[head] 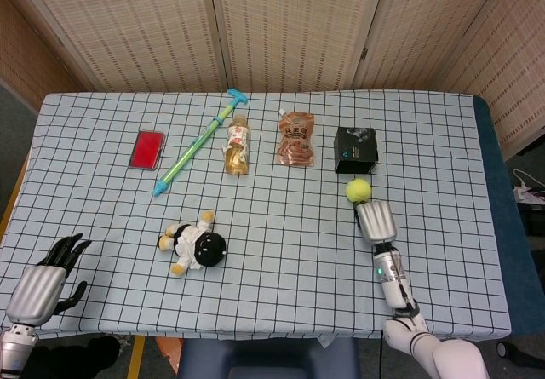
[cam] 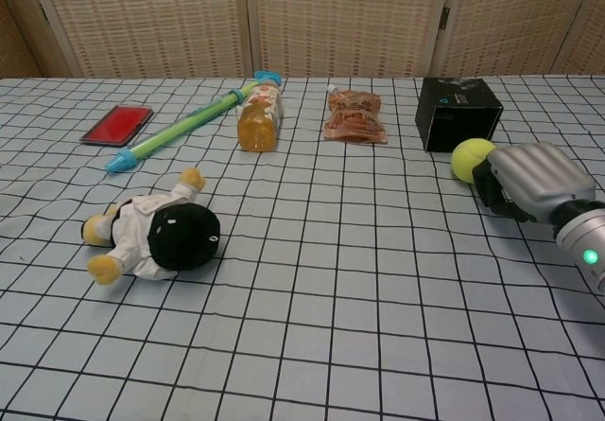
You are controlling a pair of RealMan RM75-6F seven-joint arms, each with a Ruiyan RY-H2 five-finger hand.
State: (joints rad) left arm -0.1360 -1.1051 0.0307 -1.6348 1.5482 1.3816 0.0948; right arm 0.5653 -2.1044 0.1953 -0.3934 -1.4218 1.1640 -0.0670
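My right hand (head: 375, 222) (cam: 531, 183) lies low over the checked tablecloth (head: 281, 251) at the right, fingers curled down and in. A yellow-green tennis ball (head: 358, 190) (cam: 473, 159) sits right against the front of those curled fingers, touching them, not enclosed. Just beyond the ball stands a black box (head: 355, 149) (cam: 458, 113). My left hand (head: 44, 281) hovers over the table's near left corner with fingers spread and nothing in it; the chest view does not show it.
Along the far side lie a red card case (head: 146, 149), a green-and-blue toy pump (head: 197, 143), an amber drink bottle (head: 237, 144) and an orange snack pouch (head: 295, 138). A plush doll (head: 195, 244) (cam: 151, 232) lies left of centre.
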